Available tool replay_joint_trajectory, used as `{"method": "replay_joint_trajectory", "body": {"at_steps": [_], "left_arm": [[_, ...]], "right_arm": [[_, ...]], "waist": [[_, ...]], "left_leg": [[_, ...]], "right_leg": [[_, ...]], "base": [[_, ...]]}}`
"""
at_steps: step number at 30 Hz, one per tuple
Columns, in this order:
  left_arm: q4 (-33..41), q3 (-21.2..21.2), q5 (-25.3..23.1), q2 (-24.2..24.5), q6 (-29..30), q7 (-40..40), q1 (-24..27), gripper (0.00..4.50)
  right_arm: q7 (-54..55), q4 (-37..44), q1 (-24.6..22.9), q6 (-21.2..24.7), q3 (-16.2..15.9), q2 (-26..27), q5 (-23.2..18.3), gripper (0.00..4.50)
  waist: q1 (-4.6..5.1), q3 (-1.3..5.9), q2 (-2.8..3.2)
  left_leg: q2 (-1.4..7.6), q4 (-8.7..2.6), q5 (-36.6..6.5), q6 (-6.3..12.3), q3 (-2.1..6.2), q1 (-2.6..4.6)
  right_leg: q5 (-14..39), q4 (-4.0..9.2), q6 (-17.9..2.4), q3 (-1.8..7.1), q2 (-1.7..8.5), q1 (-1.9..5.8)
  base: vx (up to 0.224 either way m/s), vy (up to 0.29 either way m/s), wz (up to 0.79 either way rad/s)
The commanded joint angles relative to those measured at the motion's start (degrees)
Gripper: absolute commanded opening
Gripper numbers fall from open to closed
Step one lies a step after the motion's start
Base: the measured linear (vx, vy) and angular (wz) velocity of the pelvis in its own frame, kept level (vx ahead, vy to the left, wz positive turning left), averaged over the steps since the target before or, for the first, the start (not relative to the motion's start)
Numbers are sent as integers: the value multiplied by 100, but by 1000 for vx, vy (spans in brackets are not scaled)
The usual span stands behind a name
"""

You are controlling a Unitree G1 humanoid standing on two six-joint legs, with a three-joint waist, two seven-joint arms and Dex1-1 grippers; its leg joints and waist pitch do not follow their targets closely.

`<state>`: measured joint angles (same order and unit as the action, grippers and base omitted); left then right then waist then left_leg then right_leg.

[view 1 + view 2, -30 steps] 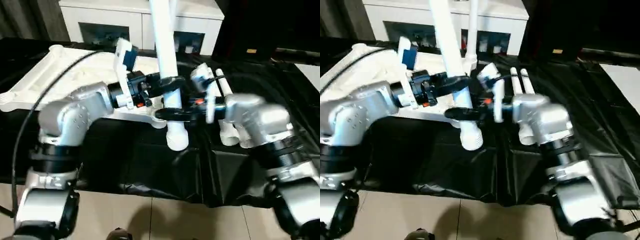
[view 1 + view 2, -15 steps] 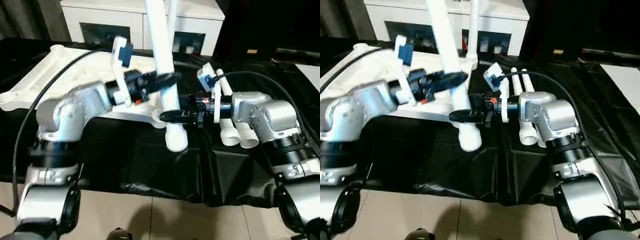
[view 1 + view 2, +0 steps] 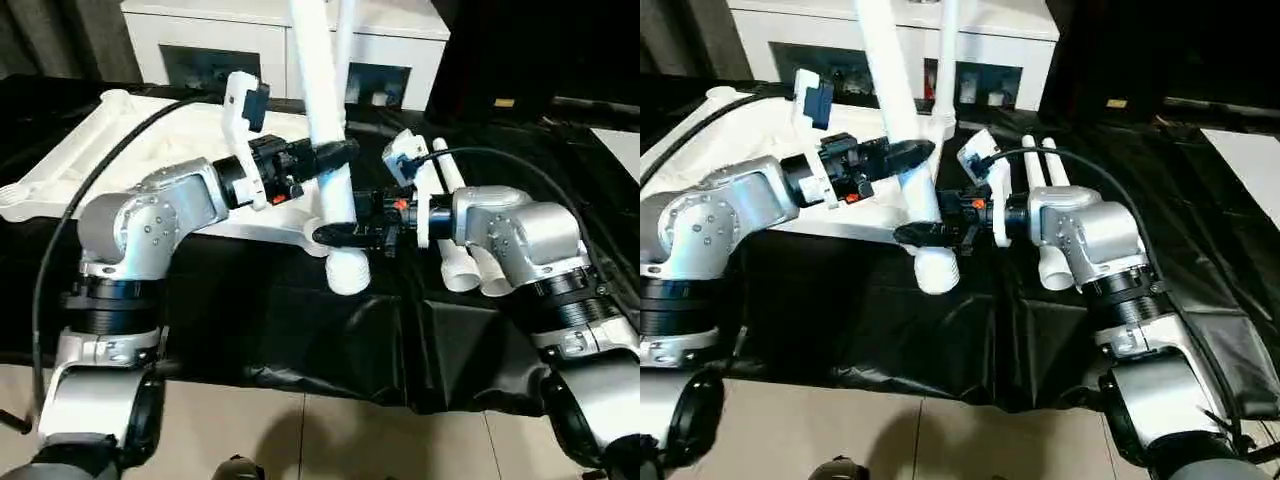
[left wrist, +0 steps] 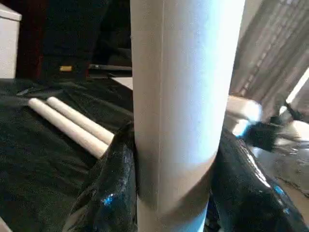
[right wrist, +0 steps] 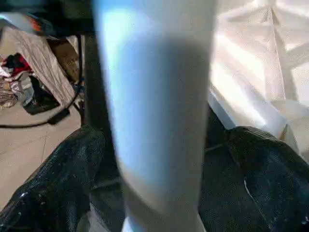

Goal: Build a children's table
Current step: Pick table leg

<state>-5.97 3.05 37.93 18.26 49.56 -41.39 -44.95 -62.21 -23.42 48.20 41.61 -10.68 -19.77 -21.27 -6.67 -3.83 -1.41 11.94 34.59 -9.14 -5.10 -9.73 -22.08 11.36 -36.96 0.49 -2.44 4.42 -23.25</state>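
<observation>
Both hands at one white leg (image 3: 330, 120), held near upright above the black-draped table (image 3: 300, 330). Left hand (image 3: 325, 157) clamped on the tube higher up, black fingers (image 4: 108, 193) pressed to either side. Right hand (image 3: 345, 233) open around it lower down, just above the flared end hanging by the tabletop's near corner socket. Tabletop (image 3: 130, 150) lying ribbed side up to the left, another leg standing in its far corner. Two more legs (image 3: 1045, 215) flat on the cloth, beside the right forearm. White cabinet (image 3: 250, 45) behind.
</observation>
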Motion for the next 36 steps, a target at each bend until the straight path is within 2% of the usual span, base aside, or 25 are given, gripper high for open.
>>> {"method": "replay_joint_trajectory", "body": {"at_steps": [1, 4, 7, 9, 12, 13, 16, 19, 30, 31, 33, 36], "left_arm": [[199, -164, -65, 65, -84, -167, -11, 181], [325, -263, -58, 128, -125, -362, -6, 181], [320, -343, -99, 176, -182, -460, -19, 181], [289, -379, -131, 197, -217, -509, -37, 181], [258, -400, -169, 212, -240, -557, -64, 181], [257, -401, -170, 212, -240, -558, -66, 181], [218, -421, -202, 239, -274, -620, -94, 181], [213, -434, -200, 253, -293, -641, -87, 181], [103, -433, -251, 235, -340, -722, -142, 181], [98, -418, -240, 234, -337, -718, -148, 181], [98, -405, -229, 234, -332, -714, -151, 181], [82, -407, -243, 244, -348, -742, -140, 181]], "right_arm": [[33, -68, 172, -68, -26, -12, 102, 450], [-34, -116, 196, -16, -60, 14, 99, 450], [-104, -100, 197, 0, -93, 15, 97, 450], [-184, -80, 201, 39, -116, 9, 62, 450], [-327, -39, 193, 89, -176, -24, 53, 450], [-333, -37, 192, 91, -179, -25, 54, 416], [-452, 29, 159, 149, -225, -53, 42, 413], [-468, 81, 127, 179, -241, -63, 30, 375], [-567, 166, 13, 220, -316, -85, 87, 282], [-564, 196, -15, 228, -332, -91, 91, 275], [-561, 226, -38, 239, -347, -96, 94, 244], [-552, 260, -64, 255, -351, -104, 93, 233]], "waist": [[-16, 485, -7], [-10, 484, 1], [-8, 481, -20], [-8, 478, 1], [-13, 478, -4], [-14, 479, -2], [-14, 483, 6], [-12, 483, 11], [-13, 487, 20], [-17, 488, 35], [-18, 490, 28], [-18, 489, 32]], "left_leg": [[42, -358, -801, -107, -29, 98], [40, -358, -795, -94, -27, 95], [40, -359, -780, -80, -31, 94], [40, -362, -814, -87, -29, 99], [47, -364, -846, -105, -29, 103], [44, -362, -844, -108, -29, 100], [40, -357, -805, -100, -29, 98], [43, -357, -810, -95, -27, 100], [41, -358, -852, -125, -22, 98], [43, -356, -853, -123, -21, 106], [42, -355, -838, -117, -24, 103], [40, -357, -878, -123, -23, 106]], "right_leg": [[214, 358, -1384, 166, 259, 332], [181, 355, -1393, 165, 261, 337], [146, 352, -1393, 165, 257, 338], [209, 357, -1377, 166, 256, 331], [237, 358, -1365, 169, 258, 330], [228, 359, -1363, 169, 258, 333], [160, 353, -1383, 170, 258, 334], [120, 346, -1409, 168, 253, 332], [111, 347, -1429, 166, 257, 341], [103, 344, -1433, 167, 257, 336], [61, 343, -1438, 169, 256, 340], [84, 348, -1449, 164, 250, 337]], "base": [[0, 0, 0], [0, 0, 0], [0, 0, 0], [0, 0, 0], [0, 0, 0], [0, 0, 0], [0, 0, 0], [0, 0, 0], [0, 0, 0], [0, 0, 0], [0, 0, 0], [0, 0, 0]]}}
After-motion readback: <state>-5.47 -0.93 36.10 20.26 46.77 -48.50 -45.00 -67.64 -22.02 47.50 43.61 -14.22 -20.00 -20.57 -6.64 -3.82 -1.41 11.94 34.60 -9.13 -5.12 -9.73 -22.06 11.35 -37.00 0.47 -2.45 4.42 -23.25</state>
